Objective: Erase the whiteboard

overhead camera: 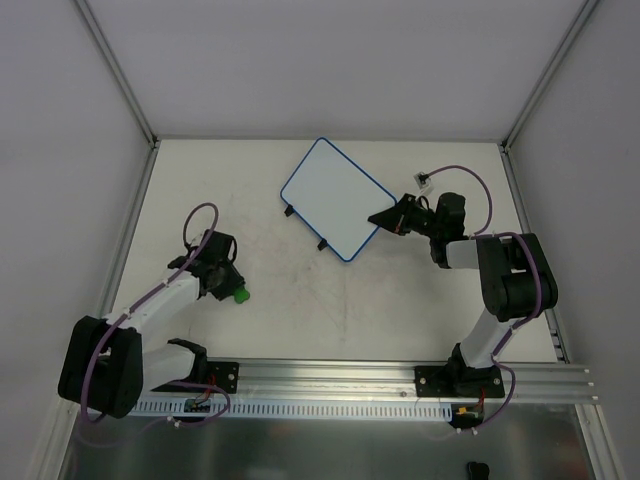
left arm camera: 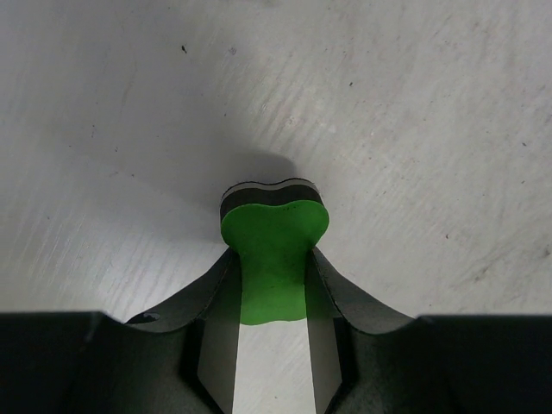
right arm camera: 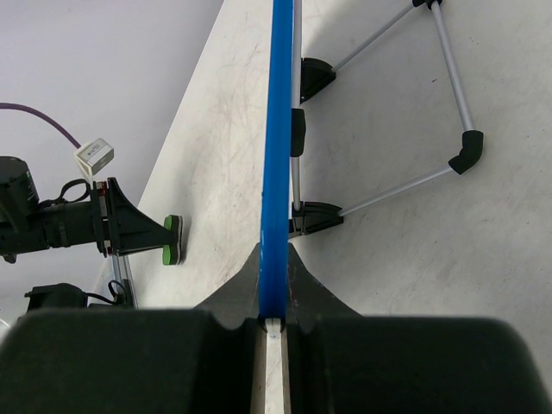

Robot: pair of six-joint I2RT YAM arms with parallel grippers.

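The whiteboard (overhead camera: 335,195) is a white board with a blue rim, lying at an angle at the back middle of the table, with two black tabs on its near-left edge. Its face looks blank from above. My right gripper (overhead camera: 385,217) is shut on its right corner. The right wrist view shows the blue rim (right arm camera: 278,155) edge-on between the fingers of this gripper (right arm camera: 273,263). A wire stand (right arm camera: 466,151) is attached under the board. My left gripper (overhead camera: 232,293) is shut on a green eraser (overhead camera: 241,296) low over the table at the left. The eraser (left arm camera: 274,250) sticks out past the fingertips (left arm camera: 226,267).
Aluminium posts and white walls enclose the table (overhead camera: 350,300). A slotted rail (overhead camera: 330,385) runs along the near edge under both arm bases. A purple cable with a small white plug (overhead camera: 425,181) loops above the right wrist.
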